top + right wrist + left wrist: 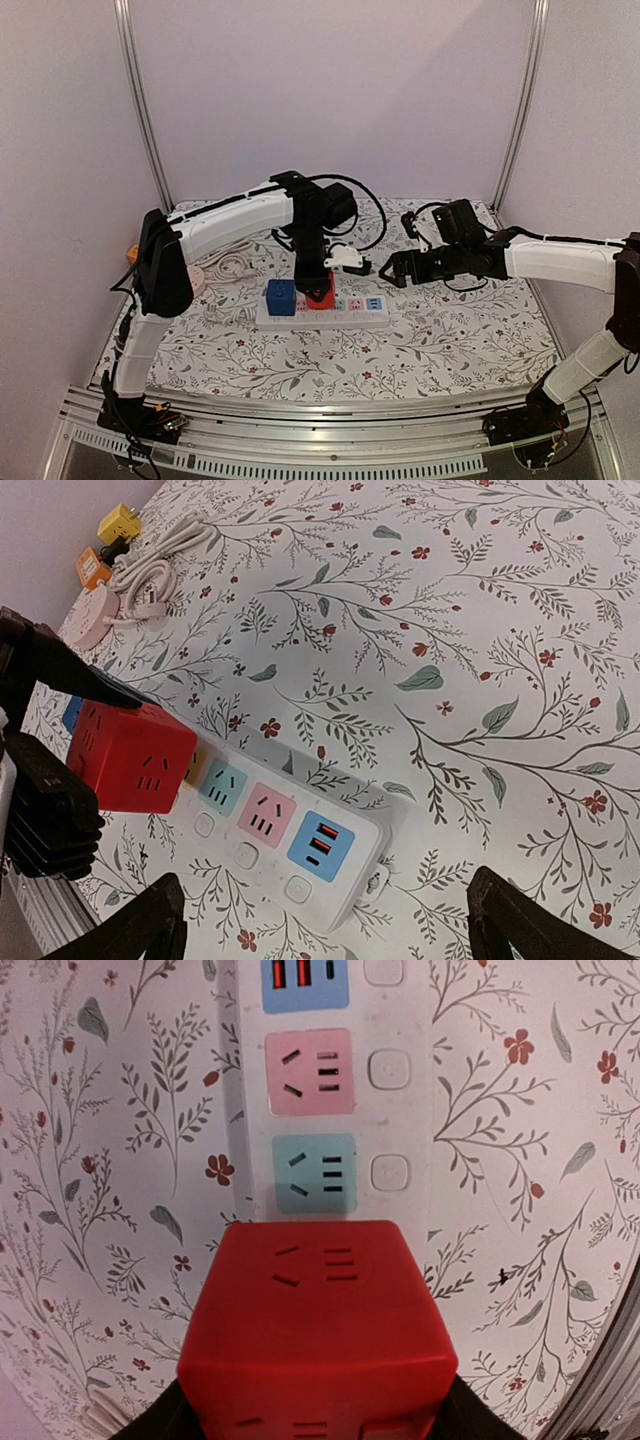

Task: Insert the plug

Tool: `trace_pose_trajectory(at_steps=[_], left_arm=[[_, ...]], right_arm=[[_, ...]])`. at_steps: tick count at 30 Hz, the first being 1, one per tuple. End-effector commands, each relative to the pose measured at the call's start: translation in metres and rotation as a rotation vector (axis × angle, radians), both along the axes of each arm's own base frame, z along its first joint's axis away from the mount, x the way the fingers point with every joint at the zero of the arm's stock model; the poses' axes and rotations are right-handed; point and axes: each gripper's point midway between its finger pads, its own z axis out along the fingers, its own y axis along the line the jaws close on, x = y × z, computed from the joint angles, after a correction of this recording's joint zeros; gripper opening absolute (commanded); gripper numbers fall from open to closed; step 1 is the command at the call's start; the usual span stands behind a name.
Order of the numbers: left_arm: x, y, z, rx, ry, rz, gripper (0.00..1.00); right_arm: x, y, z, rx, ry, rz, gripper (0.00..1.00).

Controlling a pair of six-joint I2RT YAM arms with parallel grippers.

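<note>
A white power strip point(350, 315) lies mid-table with teal, pink and blue socket panels point(313, 1170). My left gripper point(318, 285) is shut on a red cube plug point(320, 296), holding it over the strip just right of a blue cube plug point(281, 297) that sits on the strip. In the left wrist view the red cube point(315, 1330) fills the bottom, next to the teal socket. In the right wrist view the red cube point(130, 755) hangs slightly above the strip point(345, 880). My right gripper point(392, 270) is open and empty, to the right of the strip, fingertips point(150, 920) wide apart.
A coiled white cable point(228, 266) and round adapter lie at the far left, with yellow point(120, 522) and orange point(92, 567) plugs near them. A black cable point(372, 215) loops behind the left arm. The floral cloth point(450, 340) covers the table.
</note>
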Motion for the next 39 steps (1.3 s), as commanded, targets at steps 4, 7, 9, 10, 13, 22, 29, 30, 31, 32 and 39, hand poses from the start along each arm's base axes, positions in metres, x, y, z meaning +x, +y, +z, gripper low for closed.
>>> trace_pose_trajectory(at_steps=[4, 7, 9, 10, 13, 22, 29, 30, 31, 32, 39], left_arm=[[-0.055, 0.053, -0.011, 0.245, 0.230, -0.011, 0.00], [-0.055, 0.057, -0.011, 0.256, 0.229, -0.009, 0.00], [-0.054, 0.061, -0.011, 0.263, 0.227, -0.006, 0.00], [-0.053, 0.062, -0.011, 0.265, 0.228, -0.004, 0.00], [-0.053, 0.065, -0.016, 0.268, 0.231, 0.002, 0.00], [-0.035, 0.066, -0.020, 0.260, 0.178, 0.015, 0.00], [-0.028, 0.070, -0.025, 0.260, 0.179, 0.031, 0.00], [-0.028, 0.068, -0.025, 0.253, 0.182, 0.035, 0.00], [-0.029, 0.067, -0.026, 0.249, 0.189, 0.038, 0.00], [-0.030, 0.066, -0.027, 0.244, 0.193, 0.039, 0.00], [-0.034, 0.069, -0.038, 0.269, 0.226, 0.046, 0.00]], right_arm=[[0.002, 0.002, 0.007, 0.010, -0.006, 0.005, 0.96], [0.002, 0.001, 0.008, 0.012, -0.011, 0.004, 0.96], [0.001, 0.001, 0.008, 0.012, -0.011, 0.002, 0.96], [0.001, 0.001, 0.008, 0.009, -0.011, 0.000, 0.96], [0.003, -0.001, 0.006, 0.002, -0.010, -0.009, 0.96], [0.002, -0.001, 0.006, 0.000, -0.014, -0.006, 0.96], [0.001, -0.002, 0.008, 0.002, -0.019, -0.007, 0.96], [0.001, -0.003, 0.008, -0.001, -0.020, -0.008, 0.96], [0.001, -0.003, 0.007, -0.001, -0.020, -0.007, 0.96], [0.001, -0.003, 0.007, -0.002, -0.020, -0.007, 0.96], [0.000, -0.003, 0.006, -0.002, -0.015, -0.005, 0.97]])
